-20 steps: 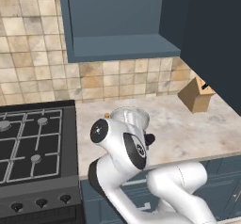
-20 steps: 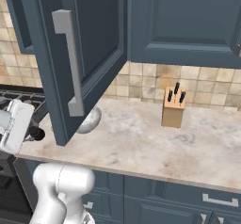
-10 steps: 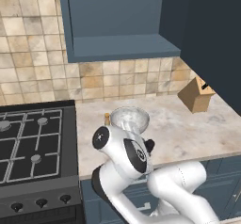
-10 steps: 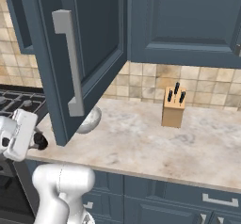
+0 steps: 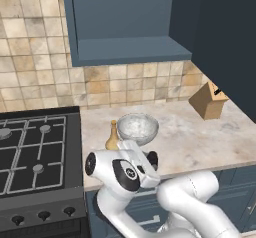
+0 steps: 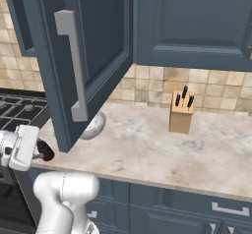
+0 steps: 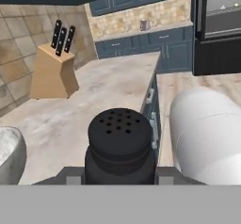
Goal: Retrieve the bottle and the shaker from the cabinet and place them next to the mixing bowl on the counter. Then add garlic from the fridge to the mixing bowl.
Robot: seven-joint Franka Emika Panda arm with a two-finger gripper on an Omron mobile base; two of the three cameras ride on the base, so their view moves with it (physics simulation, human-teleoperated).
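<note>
While my arm is folded low in front of the counter (image 5: 200, 132), its white elbow bulges up from below the front edge and the forearm doubles back toward the hob (image 5: 35, 152), so the hand sits right at the counter's front edge near its hob end. From the left base camera I see the gripper (image 5: 150, 161) pointing along the front edge, with the shaker (image 5: 152, 159) showing as a dark knob at its tip; from the right base camera the same dark knob (image 6: 44, 151) pokes out of the white hand just past the open cabinet door (image 6: 88, 56). Through the hand camera the shaker (image 7: 121, 143) stands upright between my fingers (image 7: 70, 177), its perforated black top facing me, and the jaws are drawn in narrow against its sides, so I read it as gripped. I cannot tell whether its base touches the stone. Just behind the hand, the bottle (image 5: 113, 138) stands upright on the counter close to the hob edge, and the mixing bowl (image 5: 137, 128) sits just beside it, further from the hob; whether the two touch I cannot tell. A knife block (image 5: 208, 101) rests near the far back corner, against the tiled wall. Above, the cabinet (image 5: 125, 27) hangs open with its shelf bare. In the hand camera the fridge (image 7: 217, 28) stands open across the room.
</note>
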